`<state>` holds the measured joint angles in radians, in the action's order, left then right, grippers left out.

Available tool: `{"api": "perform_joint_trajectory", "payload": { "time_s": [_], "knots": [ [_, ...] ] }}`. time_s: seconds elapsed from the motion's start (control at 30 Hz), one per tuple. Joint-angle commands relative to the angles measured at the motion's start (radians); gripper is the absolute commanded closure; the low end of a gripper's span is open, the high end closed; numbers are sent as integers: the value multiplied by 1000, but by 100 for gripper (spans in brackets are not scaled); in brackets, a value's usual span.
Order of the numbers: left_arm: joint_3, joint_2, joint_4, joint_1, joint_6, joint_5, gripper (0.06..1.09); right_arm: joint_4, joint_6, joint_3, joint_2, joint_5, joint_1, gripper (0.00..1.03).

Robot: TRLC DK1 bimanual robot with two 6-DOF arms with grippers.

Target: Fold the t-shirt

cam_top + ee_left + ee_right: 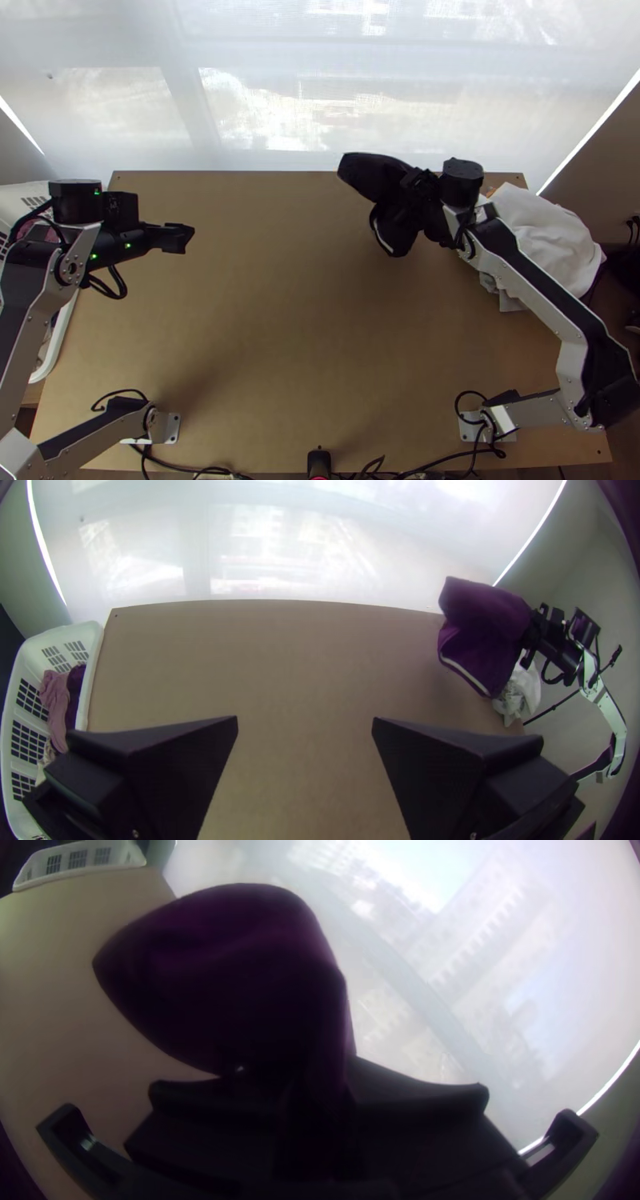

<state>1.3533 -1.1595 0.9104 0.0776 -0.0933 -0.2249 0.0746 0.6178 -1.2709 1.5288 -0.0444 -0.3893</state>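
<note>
At far left, beside the light brown wooden surface (280, 336), a white plastic basket with slotted walls (91, 673), holding a pink cloth (56, 695) and a dark purple cloth (75, 692). Next, over the left part of the surface, the left hand (178, 238), empty, with fingers spread wide. Farther right, near the far edge, a purple t-shirt with a pale strip (364, 172), bunched and hanging, gripped in the right hand (418, 186). At far right, heaped on the surface's far corner, white cloth (544, 232).
</note>
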Motion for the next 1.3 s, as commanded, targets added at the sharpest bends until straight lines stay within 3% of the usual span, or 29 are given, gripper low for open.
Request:
{"api": "perform_joint_trajectory", "payload": {
  "time_s": [0.0,0.43,0.93,1.07,1.27],
  "knots": [
    [-39,43,13,-16,4,1,10,37,-43,-67,-113,-20,107,100],
    [-106,95,24,-27,14,7,10,83,-92,-179,-214,-11,526,100],
    [-160,127,31,-32,24,6,10,97,-116,-105,-254,273,1110,100],
    [-166,124,30,-29,29,6,10,86,-90,-67,-252,331,1213,100],
    [-163,119,25,-22,32,6,10,25,-38,56,-248,341,1239,100]
  ]
}}
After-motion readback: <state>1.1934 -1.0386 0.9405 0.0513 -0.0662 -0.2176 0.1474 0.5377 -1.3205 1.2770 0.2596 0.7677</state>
